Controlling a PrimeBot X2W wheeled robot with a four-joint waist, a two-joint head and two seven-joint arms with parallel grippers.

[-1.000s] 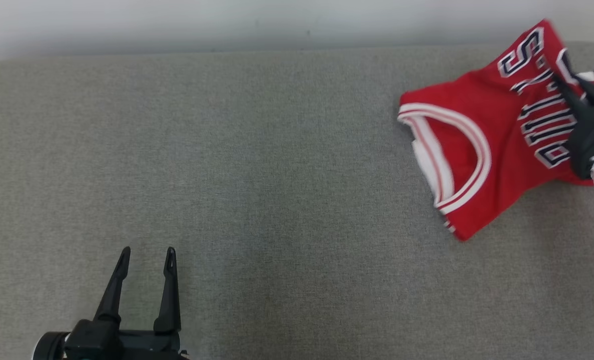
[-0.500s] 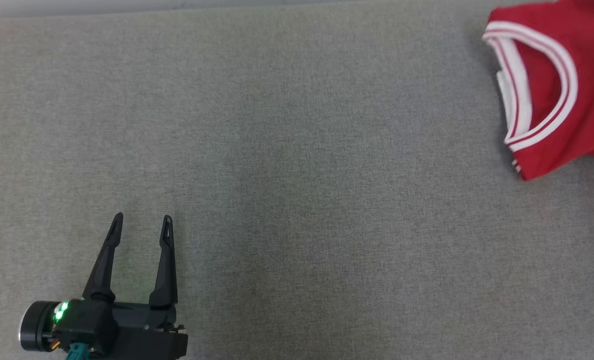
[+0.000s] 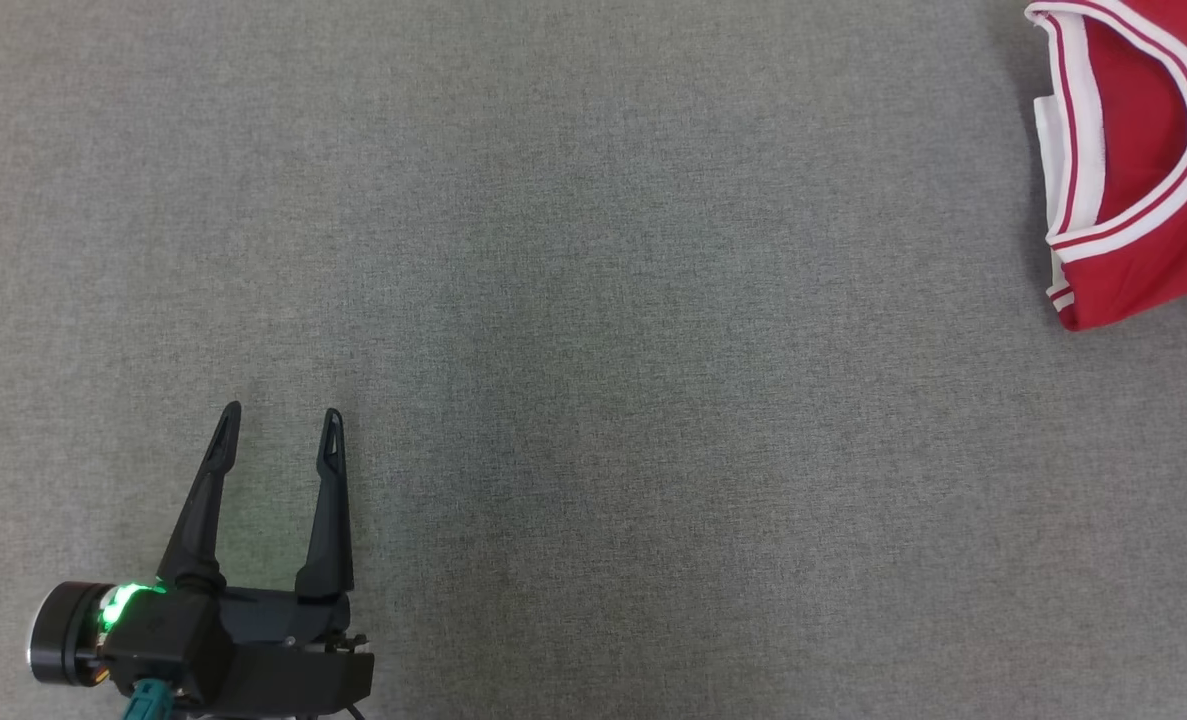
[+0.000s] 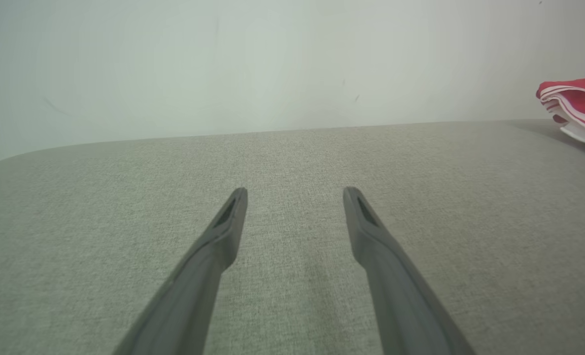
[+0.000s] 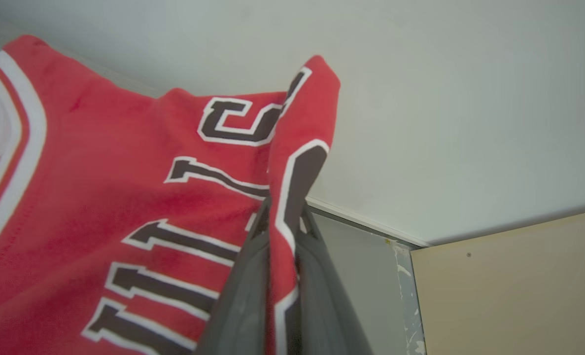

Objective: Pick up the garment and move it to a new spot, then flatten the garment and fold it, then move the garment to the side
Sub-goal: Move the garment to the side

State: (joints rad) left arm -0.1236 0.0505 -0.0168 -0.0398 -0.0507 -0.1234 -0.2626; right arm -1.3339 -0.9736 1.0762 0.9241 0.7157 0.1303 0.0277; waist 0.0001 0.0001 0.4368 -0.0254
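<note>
The right gripper point(image 5: 285, 212) pinches a fold of the red jersey point(image 5: 100, 187), now farther from the open, empty left gripper point(image 3: 281, 410); sideways move underway.

garment point(image 3: 1148, 140): red knit cloth, soft and matt; white banded trim, dark letters edged in white, flat finish.
padded surface point(image 3: 593, 350): grey woven cloth, matt, fine grainy weave.
left gripper point(image 3: 281, 412): dark, smooth, matt, plastic by the look; faint sheen on the housing.
right gripper point(image 5: 285, 217): the same dark matt finish, smooth.
wall point(image 4: 223, 64): pale, smooth, matt paint, a few faint scuffs.
panel point(image 5: 519, 286): beige board, smooth, matt.
</note>
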